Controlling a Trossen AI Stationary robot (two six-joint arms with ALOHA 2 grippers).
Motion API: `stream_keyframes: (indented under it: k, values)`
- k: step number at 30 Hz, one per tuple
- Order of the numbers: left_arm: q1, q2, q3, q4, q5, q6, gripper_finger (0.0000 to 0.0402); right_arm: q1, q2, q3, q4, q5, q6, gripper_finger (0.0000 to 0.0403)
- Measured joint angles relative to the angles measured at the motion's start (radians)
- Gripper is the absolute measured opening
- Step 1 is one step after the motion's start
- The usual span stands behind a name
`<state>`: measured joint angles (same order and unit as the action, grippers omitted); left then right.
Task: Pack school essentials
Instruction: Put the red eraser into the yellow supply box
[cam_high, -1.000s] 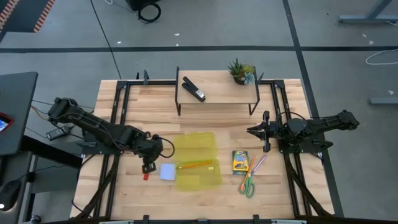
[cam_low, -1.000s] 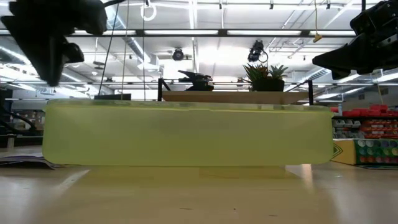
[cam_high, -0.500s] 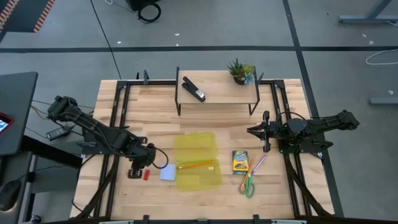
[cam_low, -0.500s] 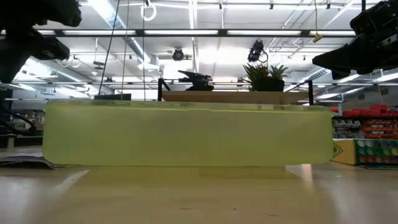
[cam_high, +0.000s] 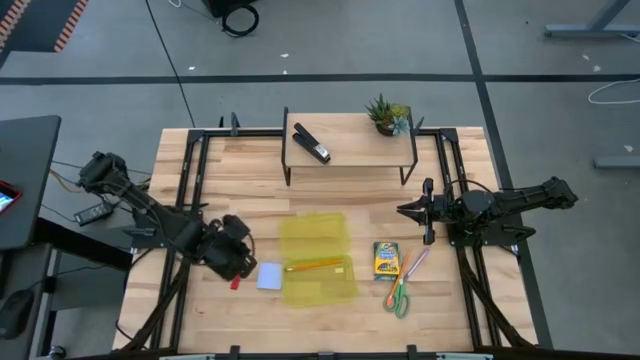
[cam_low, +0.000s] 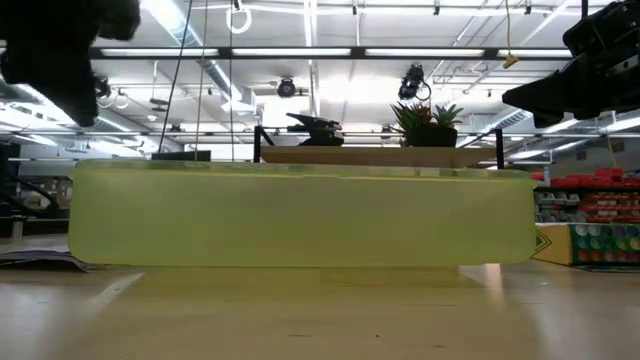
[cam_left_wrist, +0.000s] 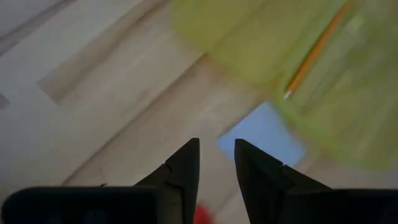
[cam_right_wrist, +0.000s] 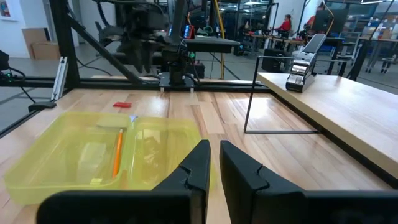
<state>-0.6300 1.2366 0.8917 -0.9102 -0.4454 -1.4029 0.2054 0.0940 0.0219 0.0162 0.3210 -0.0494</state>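
Observation:
The red eraser (cam_high: 236, 283) lies flat on the table, the pale blue notepad (cam_high: 269, 276) just right of it. The yellow case (cam_high: 317, 258) lies open with the orange pencil (cam_high: 315, 266) in its near half. Right of the case lie the crayon box (cam_high: 386, 260), the purple pen (cam_high: 414, 265) and the green-handled scissors (cam_high: 399, 297). My left gripper (cam_high: 240, 268) hovers over the eraser, slightly open, pointing toward the notepad (cam_left_wrist: 264, 134); a bit of the eraser (cam_left_wrist: 202, 216) shows between its fingers. My right gripper (cam_high: 402, 211) waits shut, right of the case, just beyond the crayon box.
A raised wooden shelf (cam_high: 350, 150) at the far side carries the black stapler (cam_high: 311, 143) and a small potted plant (cam_high: 388, 115). Black frame rails run along both sides of the table. Bare wood lies between the shelf and the case.
My left gripper has swung toward the table's left and near edge, then back over the eraser, turning as it went. The eraser, notepad and case lie where they were. My right arm has kept still.

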Motion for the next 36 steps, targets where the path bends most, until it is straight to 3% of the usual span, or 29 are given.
stream_keyframes:
  k: [4,8,10,15,18,23,27,36]
  values:
    - [-0.088,0.0,0.0,0.017,-0.101,-0.172,0.0098,0.0,0.0,0.0,0.0,0.0,0.0,0.0042]
    - [-0.156,0.0,0.0,0.0,-0.103,-0.346,0.0086,0.0,0.0,0.0,0.0,0.0,0.0,0.0042]
    - [-0.179,0.0,0.0,-0.014,-0.056,-0.449,0.0083,0.0,0.0,0.0,0.0,0.0,0.0,0.0042]
    - [-0.188,0.011,0.0,-0.088,0.173,-0.649,0.0105,0.0,0.0,0.0,0.0,0.0,0.0,0.0042]
    - [-0.168,0.025,0.0,-0.082,0.245,-0.655,0.0134,0.0,0.0,0.0,0.0,0.0,0.0,0.0042]
    - [-0.12,0.068,0.001,-0.061,0.276,-0.655,0.0196,0.0,0.0,0.0,0.0,0.0,0.0,0.0042]
    - [-0.084,0.128,0.001,-0.042,0.374,-0.65,0.0231,0.0,0.0,0.0,0.0,0.0,0.0,0.0042]
    - [-0.078,0.275,0.001,0.023,0.401,-0.632,0.0217,0.0,0.0,0.0,0.0,0.0,0.0,0.0042]
